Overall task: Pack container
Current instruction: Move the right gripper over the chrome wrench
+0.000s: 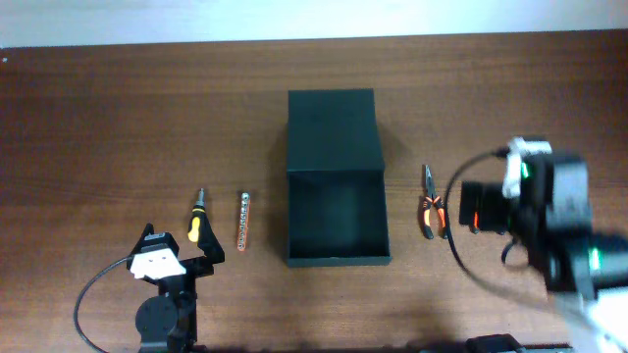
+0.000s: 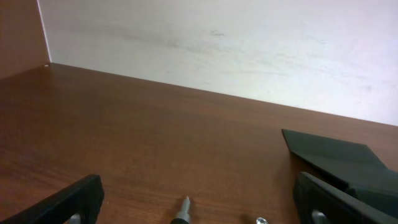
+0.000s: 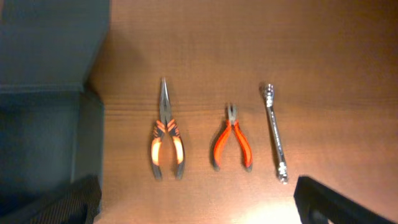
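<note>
Right gripper point(image 3: 198, 204) spread wide and empty, we are hovering over the small orange pliers point(image 3: 166, 134), the container point(image 1: 337, 259) lying leftward

A dark reddish-brown, wood-grain bench point(image 1: 98, 118) fills nearly the whole overhead view, its grain running from 9 to 3 o'clock. Along the 12 o'clock edge a pale strip point(image 1: 294, 15) shows where the bench ends. In the left wrist view a white, faintly smudged wall point(image 2: 249, 43) rises behind the bench's far edge. At 10 o'clock a brown side panel point(image 2: 18, 31) meets it at a straight vertical seam. In the right wrist view the wood looks warmer, with a bright glare patch point(image 3: 261, 214) on the bench at 6 o'clock.
</note>
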Controlling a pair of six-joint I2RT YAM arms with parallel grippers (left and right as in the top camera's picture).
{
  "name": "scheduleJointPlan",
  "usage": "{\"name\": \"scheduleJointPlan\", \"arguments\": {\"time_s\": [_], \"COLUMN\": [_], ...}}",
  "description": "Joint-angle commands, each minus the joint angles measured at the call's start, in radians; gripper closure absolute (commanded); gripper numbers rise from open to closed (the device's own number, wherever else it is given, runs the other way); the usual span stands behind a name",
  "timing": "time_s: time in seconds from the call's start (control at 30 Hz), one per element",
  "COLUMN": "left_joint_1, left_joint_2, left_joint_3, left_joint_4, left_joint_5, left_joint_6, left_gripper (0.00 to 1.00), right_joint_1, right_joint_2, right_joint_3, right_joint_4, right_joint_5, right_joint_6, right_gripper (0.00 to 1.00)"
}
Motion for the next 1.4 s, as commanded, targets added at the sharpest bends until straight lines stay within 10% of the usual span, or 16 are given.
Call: {"name": "scheduleJointPlan", "arguments": {"time_s": [0.0,0.43,1.37], "left_joint_1": [0.005,0.005,0.005], "left_joint_2": [-0.008,-0.008,-0.008], "left_joint_3": [-0.004,-0.004,-0.004], "left_joint_4": [0.0,0.0,0.0], "left_joint_5": [0.004,0.004,0.004], "left_joint_6": [-0.005,-0.005,-0.005], "left_gripper": [0.01,0.01,0.01], "right_joint_1": [-0.005,-0.005,-0.508], "right_joint_2": [0.188,0.578,0.614], "right_joint_3": [0.179,0.288,0.327], "right_joint_4": [-0.115,-0.269,-0.004], "right_joint_5": [-0.002,-0.057,-0.288], "right_joint_6": [-0.051,-0.068,-0.541], "right_gripper": [0.01,0.01,0.01]}}
